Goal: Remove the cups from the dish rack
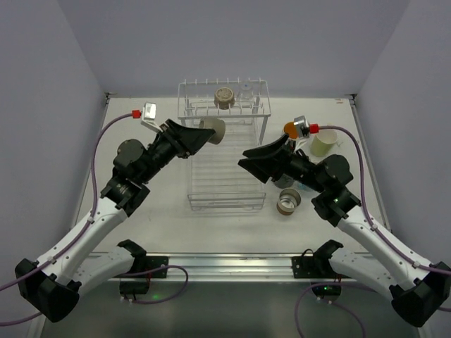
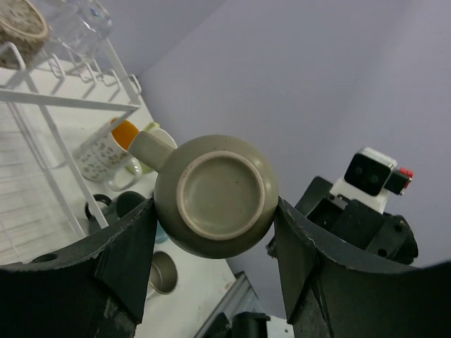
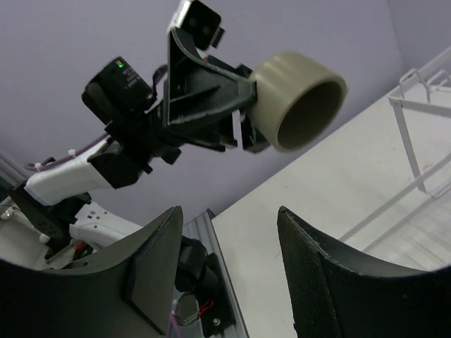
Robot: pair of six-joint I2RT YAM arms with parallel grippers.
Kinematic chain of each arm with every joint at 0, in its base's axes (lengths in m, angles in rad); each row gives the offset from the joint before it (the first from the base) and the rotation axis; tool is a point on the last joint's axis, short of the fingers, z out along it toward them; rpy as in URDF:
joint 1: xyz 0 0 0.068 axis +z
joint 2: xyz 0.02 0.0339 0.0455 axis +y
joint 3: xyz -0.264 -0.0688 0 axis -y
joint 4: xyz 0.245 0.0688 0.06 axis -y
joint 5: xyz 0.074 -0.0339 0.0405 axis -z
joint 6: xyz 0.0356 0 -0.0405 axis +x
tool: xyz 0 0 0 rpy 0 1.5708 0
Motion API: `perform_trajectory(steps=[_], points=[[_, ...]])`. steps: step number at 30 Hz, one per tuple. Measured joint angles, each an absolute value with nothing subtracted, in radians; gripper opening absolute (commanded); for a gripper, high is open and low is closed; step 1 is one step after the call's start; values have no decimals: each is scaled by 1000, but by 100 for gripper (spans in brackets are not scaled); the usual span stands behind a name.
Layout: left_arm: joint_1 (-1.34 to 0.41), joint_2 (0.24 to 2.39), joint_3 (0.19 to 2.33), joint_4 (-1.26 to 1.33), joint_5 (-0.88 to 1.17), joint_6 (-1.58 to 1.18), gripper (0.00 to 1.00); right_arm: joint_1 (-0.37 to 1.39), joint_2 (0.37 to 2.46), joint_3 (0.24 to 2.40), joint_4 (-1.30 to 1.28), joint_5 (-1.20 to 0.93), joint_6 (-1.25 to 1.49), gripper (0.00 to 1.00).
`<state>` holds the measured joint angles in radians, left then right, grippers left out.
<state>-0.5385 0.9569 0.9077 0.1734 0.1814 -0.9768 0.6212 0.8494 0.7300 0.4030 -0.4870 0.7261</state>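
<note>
The left wrist view's edge cuts off the tan cup [image 2: 17, 24] and clear glass [image 2: 81, 22].

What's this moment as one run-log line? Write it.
left gripper: shut on olive cup, aloft by dish rack | right gripper: open, empty | upper shelf: tan cup, clear glass

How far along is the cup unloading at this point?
Done: at least three cups sit on the table right of the dish rack: an orange-lined cup, a pale yellow-green cup, a metal cup. In hand: the left claw holds an olive cup in the air. Left: a tan cup and a clear glass on the upper shelf.
</note>
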Motion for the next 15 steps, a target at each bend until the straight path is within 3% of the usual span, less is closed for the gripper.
perform_trajectory(steps=[6,15], points=[[-569,927,828,284,242,-1120,25,662,950,865,419,-516,680,60],[-620,929,771,413,258,-1206,24,719,1064,933,419,-519,657,53]])
